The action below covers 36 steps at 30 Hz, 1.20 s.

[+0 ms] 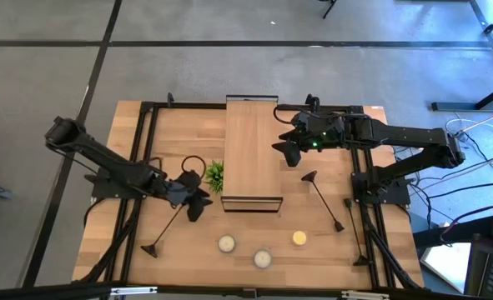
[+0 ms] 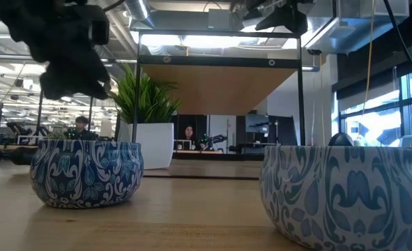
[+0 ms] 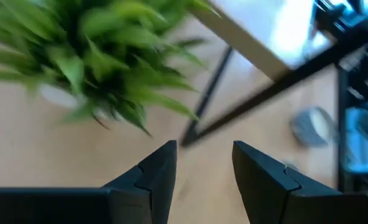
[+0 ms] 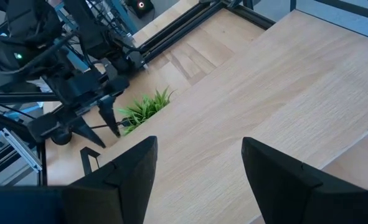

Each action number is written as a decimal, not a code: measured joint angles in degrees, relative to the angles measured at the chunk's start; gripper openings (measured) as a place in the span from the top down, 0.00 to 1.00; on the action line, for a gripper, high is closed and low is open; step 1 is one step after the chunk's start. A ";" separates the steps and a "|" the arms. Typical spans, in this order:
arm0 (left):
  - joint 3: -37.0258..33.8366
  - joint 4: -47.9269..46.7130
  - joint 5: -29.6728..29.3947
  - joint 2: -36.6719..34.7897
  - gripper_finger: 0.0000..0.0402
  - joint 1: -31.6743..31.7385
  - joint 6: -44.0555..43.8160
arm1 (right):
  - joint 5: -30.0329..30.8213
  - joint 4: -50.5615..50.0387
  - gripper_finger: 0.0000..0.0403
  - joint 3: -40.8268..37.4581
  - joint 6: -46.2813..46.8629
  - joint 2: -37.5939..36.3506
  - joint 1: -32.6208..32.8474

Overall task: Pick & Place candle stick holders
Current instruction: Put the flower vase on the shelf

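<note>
No text, label, brand, number or sign can be read anywhere in these four views.

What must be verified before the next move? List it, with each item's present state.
1. Left gripper open and empty: ok.
2. Right gripper open and empty over the raised shelf: ok.
3. Left candle stick holder still on the table, leaning toward the left gripper: ok.
4. Right candle stick holder clear of both grippers: ok.
5. Plant close beside the left gripper: not ok.
6. Third holder's position: at the right side of the table.
</note>
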 joint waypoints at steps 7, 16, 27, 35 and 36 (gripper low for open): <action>0.00 -0.27 -1.54 5.10 0.62 1.90 -0.98 | -0.02 0.04 0.41 0.00 0.02 0.00 0.00; -0.02 3.54 -5.32 6.11 0.62 3.93 -0.24 | -0.04 0.07 0.41 0.00 1.14 0.00 0.02; -0.02 3.22 -8.25 6.11 0.62 6.58 -1.24 | -0.07 0.07 0.41 0.00 1.14 0.00 0.02; -0.02 2.37 -9.73 6.09 0.72 7.08 -1.40 | -0.10 0.07 0.41 0.00 1.14 0.00 0.02; -0.02 2.20 -10.14 6.09 0.74 7.08 -1.64 | -0.11 0.07 0.41 0.00 1.15 0.00 0.02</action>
